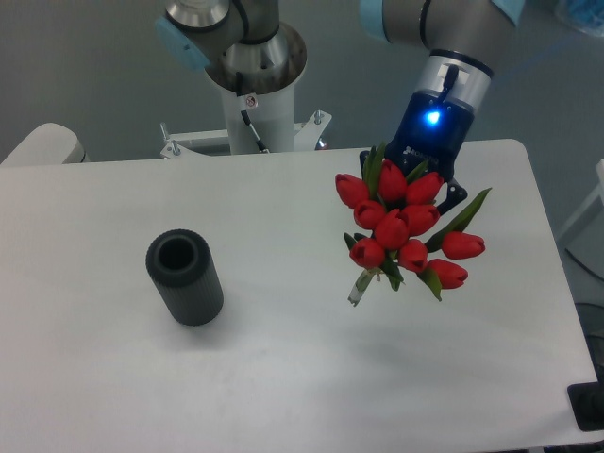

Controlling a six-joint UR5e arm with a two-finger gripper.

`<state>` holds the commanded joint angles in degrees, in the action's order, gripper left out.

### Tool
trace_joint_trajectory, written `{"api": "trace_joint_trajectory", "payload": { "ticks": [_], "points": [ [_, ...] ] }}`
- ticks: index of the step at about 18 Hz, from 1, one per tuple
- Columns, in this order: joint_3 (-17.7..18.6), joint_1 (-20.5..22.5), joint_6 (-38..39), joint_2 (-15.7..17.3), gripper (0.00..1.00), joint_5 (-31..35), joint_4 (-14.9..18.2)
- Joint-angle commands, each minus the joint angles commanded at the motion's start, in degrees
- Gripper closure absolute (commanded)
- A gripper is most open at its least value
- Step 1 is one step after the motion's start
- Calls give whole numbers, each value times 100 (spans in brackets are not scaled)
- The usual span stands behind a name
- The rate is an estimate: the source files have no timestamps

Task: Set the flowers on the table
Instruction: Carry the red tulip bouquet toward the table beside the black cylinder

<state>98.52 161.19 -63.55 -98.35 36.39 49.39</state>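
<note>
Table point(283, 377) surface is lying bare below; the gripper point(425, 184), jaws hidden behind the flowers point(406, 231), is carrying them—lower gently, stems flat.

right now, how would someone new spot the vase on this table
Start with the white table and look at its left half, well apart from the red flowers at the pincer on the right. The vase stands upright there: a dark grey ribbed cylinder with an open, empty top, the only dark thing on that half of the tabletop.

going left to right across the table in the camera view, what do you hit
dark grey ribbed cylinder vase → pale stem end of the flowers → red tulip heads; the gripper overlaps the bunch, so it is left out.
</note>
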Motion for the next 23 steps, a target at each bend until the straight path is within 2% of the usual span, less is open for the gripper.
{"api": "trace_joint_trajectory", "payload": {
  "ticks": [5,8,13,19,23],
  "points": [
    [0,-9,0,-9,72,26,0],
    [27,-44,-35,9,72,447,-18],
    [26,-62,-44,53,72,658,-9],
    [-26,-369,-246,88,72,1467,-9],
    [17,-387,-255,342,74,2063,0]
  ]
}}
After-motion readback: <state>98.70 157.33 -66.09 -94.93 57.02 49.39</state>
